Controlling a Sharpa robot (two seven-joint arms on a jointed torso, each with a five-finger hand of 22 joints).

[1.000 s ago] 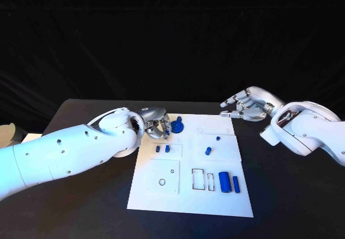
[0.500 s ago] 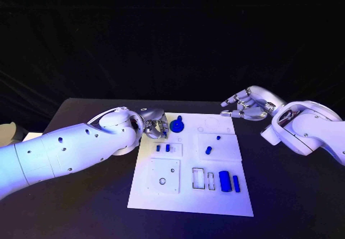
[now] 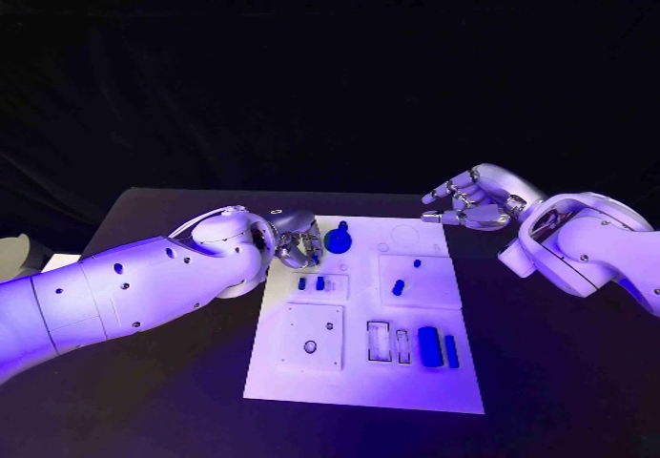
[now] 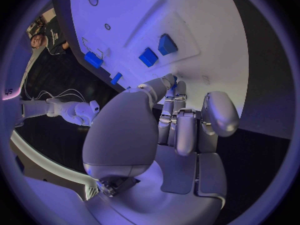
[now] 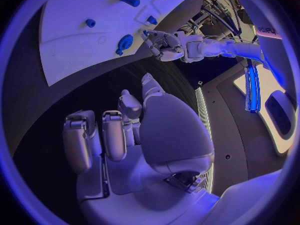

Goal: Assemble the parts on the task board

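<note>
The white task board [image 3: 364,382] lies in the middle of the black table. A round blue part with a handle [image 3: 339,239] stands at its far left corner. My left hand [image 3: 295,239] hovers just beside that part, fingers curled in, with a small blue piece at their tips. From the right wrist view a narrow gap shows between the left hand [image 5: 165,45] and the round part [image 5: 125,42]. My right hand [image 3: 467,205] hangs over the table off the board's far right corner, fingers curled, holding nothing. Two small blue pieces [image 3: 311,282] and a blue peg [image 3: 398,286] stand mid-board.
A blue cylinder [image 3: 429,345] and a thin blue bar [image 3: 451,351] lie at the board's near right, beside two rectangular slots [image 3: 379,342]. A square plate with a hole [image 3: 312,336] sits at the near left. Black table surrounds the board.
My left hand has drawn back a little from the round blue part toward the board's left edge. The right hand has barely moved.
</note>
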